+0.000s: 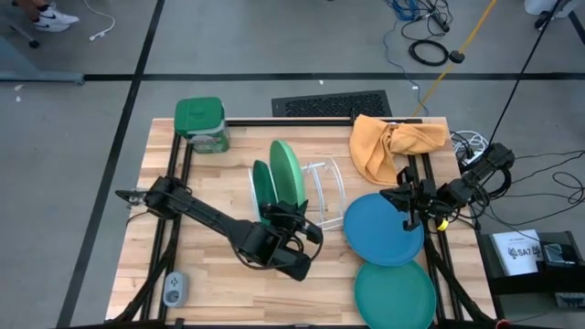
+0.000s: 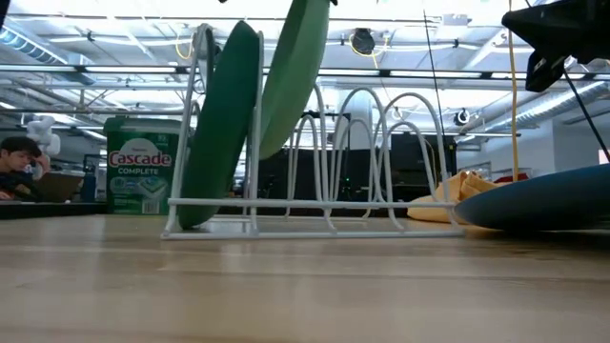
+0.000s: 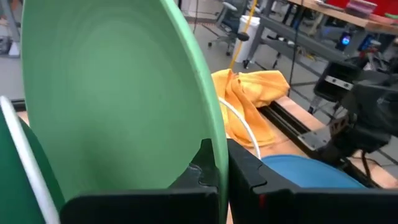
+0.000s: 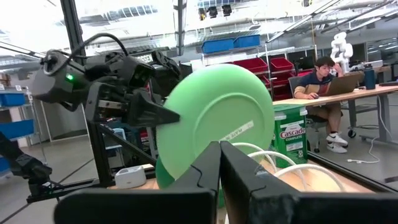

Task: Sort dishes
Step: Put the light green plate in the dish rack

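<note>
Gripping the rim of the light green plate point(image 3: 112, 99), the left end effector point(image 3: 214, 168) is pinching the plate's edge between its two fingers and holding it on edge over the white rack point(image 1: 320, 196), tilted against the wires. Standing in the slot beside it is the dark green plate point(image 1: 263, 190), already seated in the rack. Beyond the rack, on the side away from the left arm, the blue plate point(image 1: 384, 228) is lying flat on the desk point(image 1: 210, 274), overlapping the teal plate point(image 1: 395, 291) next to it. An orange cloth point(image 1: 388, 146) is lying behind the blue plate, and a green-lidded box point(image 1: 201, 123) is sitting at the desk's far corner from it. The right end effector point(image 1: 409, 217) is hovering over the blue plate's rim with its fingers pressed together and nothing in them.

These plates are looking light, stiff and smooth, so probably slippery; the rim appears to be the only sensible hold, and a flat plate will likely need its edge lifted first.
</note>
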Controlling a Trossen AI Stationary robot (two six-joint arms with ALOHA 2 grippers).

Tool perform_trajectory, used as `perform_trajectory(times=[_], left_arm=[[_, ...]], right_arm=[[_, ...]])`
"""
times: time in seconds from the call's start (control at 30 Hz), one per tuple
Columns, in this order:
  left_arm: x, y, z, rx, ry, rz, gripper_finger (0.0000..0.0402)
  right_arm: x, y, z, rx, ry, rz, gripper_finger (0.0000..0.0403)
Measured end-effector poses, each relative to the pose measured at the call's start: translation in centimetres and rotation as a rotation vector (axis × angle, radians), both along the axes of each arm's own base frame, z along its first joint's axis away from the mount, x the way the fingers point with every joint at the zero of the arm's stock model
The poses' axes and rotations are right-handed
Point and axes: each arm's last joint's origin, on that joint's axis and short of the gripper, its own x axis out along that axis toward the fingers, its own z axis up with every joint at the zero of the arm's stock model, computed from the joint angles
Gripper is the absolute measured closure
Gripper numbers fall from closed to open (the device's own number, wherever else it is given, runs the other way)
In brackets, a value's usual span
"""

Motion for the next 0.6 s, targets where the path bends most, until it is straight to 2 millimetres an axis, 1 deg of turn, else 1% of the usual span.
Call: perform_trajectory(times=[0.2, 0.3, 0.5, 0.6], left_arm=[[0.37, 0.17, -0.68, -0.029, -0.001, 0.008, 0.037], [0.38, 0.21, -0.63, -0.039, -0.003, 0.005, 0.0347], [0.37, 0.12, -0.69, -0.055, 0.007, -0.007, 0.0288], [0.2, -0.11, -0.32, -0.038, 0.029, -0.024, 0.0273]], right_arm=[[0.0, 0.0, 0.02, 0.0, -0.002, 0.003, 0.0399], [-0.01, 0.0, 0.03, 0.005, -0.004, 0.004, 0.0399], [-0.01, 0.0, 0.04, 0.01, -0.006, 0.005, 0.0399], [-0.01, 0.0, 0.05, 0.01, -0.006, 0.005, 0.0399]])
